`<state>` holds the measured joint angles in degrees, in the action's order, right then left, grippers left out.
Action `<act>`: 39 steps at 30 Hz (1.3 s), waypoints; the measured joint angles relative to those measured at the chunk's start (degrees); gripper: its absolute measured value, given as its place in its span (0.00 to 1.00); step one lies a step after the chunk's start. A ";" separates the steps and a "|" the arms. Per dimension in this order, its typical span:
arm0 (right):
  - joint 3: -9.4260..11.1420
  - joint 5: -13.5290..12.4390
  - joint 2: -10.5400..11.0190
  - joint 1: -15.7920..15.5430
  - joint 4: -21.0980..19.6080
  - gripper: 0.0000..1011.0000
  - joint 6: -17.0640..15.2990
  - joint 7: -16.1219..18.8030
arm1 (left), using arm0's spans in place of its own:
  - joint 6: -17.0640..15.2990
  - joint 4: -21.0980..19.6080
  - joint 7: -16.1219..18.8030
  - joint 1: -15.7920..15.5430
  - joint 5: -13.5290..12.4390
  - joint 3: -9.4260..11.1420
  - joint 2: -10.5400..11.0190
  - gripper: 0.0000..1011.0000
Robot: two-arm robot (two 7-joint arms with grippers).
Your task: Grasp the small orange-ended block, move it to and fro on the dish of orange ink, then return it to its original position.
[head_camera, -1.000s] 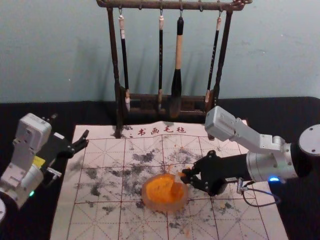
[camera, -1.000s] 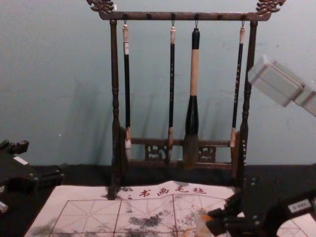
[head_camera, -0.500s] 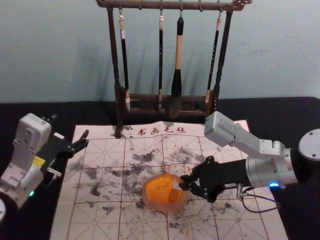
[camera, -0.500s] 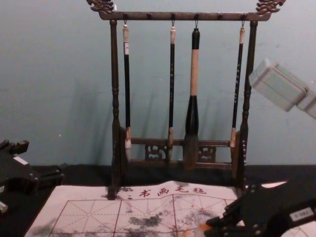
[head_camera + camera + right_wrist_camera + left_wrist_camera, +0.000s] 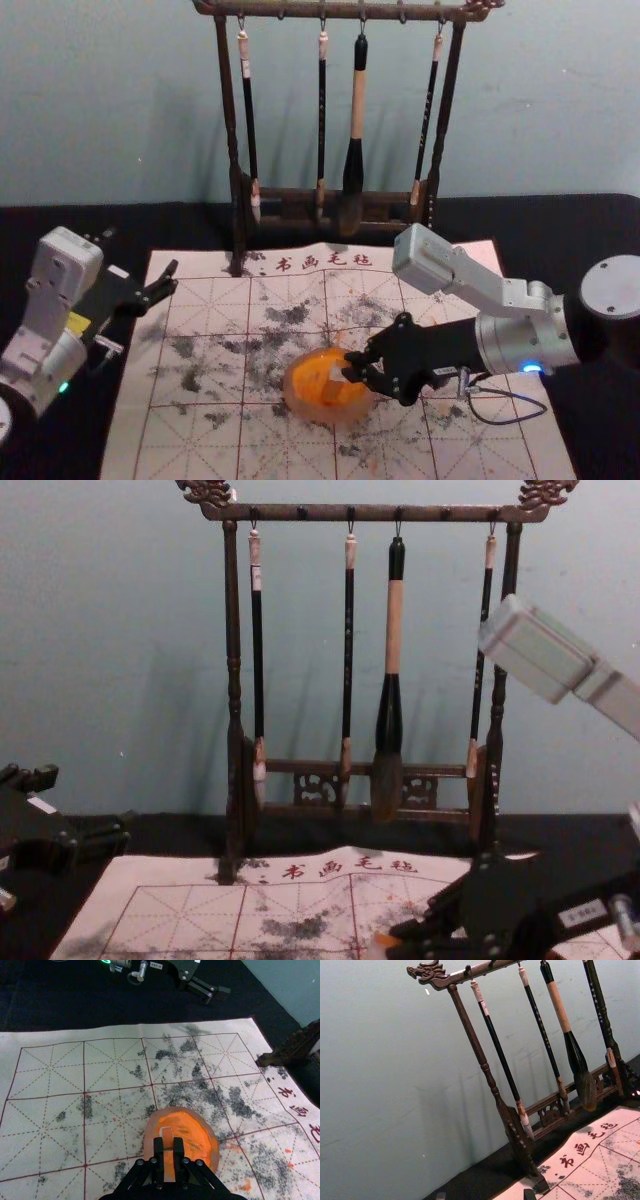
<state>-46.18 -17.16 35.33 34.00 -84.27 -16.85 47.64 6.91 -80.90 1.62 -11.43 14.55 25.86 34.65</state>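
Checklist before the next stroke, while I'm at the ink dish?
1. Block gripped by right claw: ok, between its fingers.
2. Block over ink dish: ok.
3. Block touching orange ink: cannot tell.
4. Left claw clear of dish: ok, near felt mat's left edge.
5. Brushes hanging on brush rack: ok.
6. Block returned: not ok, held at the dish.
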 joint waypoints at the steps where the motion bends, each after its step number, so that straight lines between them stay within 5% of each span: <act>1: 0.00 0.00 0.00 0.00 0.00 0.08 0.00 0.00 | 0.00 0.00 0.00 0.00 0.00 0.00 0.00 0.99; 39: -0.80 1.76 -3.26 2.80 5.53 0.08 -0.35 -1.03 | 0.00 0.00 0.00 0.00 0.00 0.00 0.00 0.99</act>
<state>-46.98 -15.39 32.07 36.81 -78.74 -17.19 46.61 6.91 -80.90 1.62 -11.43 14.55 25.86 34.65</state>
